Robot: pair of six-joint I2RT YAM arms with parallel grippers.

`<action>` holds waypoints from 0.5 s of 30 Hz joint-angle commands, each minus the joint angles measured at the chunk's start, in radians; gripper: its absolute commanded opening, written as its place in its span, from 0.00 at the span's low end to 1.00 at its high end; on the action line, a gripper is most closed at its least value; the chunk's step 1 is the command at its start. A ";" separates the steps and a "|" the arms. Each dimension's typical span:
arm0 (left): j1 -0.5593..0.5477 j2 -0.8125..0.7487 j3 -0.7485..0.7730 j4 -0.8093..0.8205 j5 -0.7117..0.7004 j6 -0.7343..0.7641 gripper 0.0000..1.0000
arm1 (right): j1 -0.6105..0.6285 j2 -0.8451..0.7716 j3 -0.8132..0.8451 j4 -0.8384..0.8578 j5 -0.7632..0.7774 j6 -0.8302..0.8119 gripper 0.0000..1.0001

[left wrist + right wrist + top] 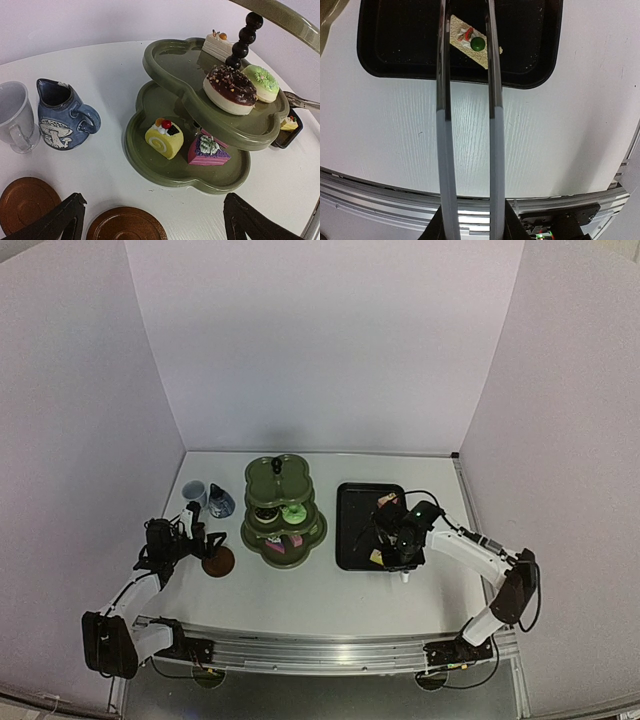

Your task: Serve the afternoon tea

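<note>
Honestly, the left side looked like staging ground. Ahead of my left claw [155,197] and off to its left stood the pale cup [15,117], with the dark-blue mushroom pot [60,117] just beside it. Both were upright and grouped as if waiting to be set out. Two brown saucers [27,202] [125,225] lay flat nearer the claw, one low to its left and one almost under it. The claw hung above them with its jaws spread wide, holding nothing. I judged it was poised there because a saucer was its likely next pick.

Ahead and to the right of that claw rose the olive-green three-tier stand [210,186]. A yellow roll cake [164,140] and a pink slice [207,150] sat on the bottom tier. Above them were a chocolate doughnut [231,90] and a green one [261,82], and behind them on the same tier a white layered slice [217,46].

Further right, my right claw [471,229] was clamped on the thin white tongs [442,125], which reached forward from it over the black tray [385,55]. A flat cake slice with a green ball [474,42] lay in the tray straight ahead of that claw, between the two tong arms near their far end. Whether the tips touched it I could not tell. Tongs made sense, since the cakes were small for bare fingers.
</note>
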 commanded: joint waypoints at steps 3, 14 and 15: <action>0.004 0.002 0.010 0.008 0.015 0.014 0.97 | -0.031 0.024 -0.009 0.012 -0.011 0.024 0.26; 0.003 0.002 0.010 0.008 0.012 0.012 0.97 | -0.048 0.048 -0.017 0.008 0.011 0.037 0.27; 0.004 0.003 0.010 0.008 0.012 0.012 0.97 | -0.048 0.048 -0.016 0.008 0.014 0.039 0.27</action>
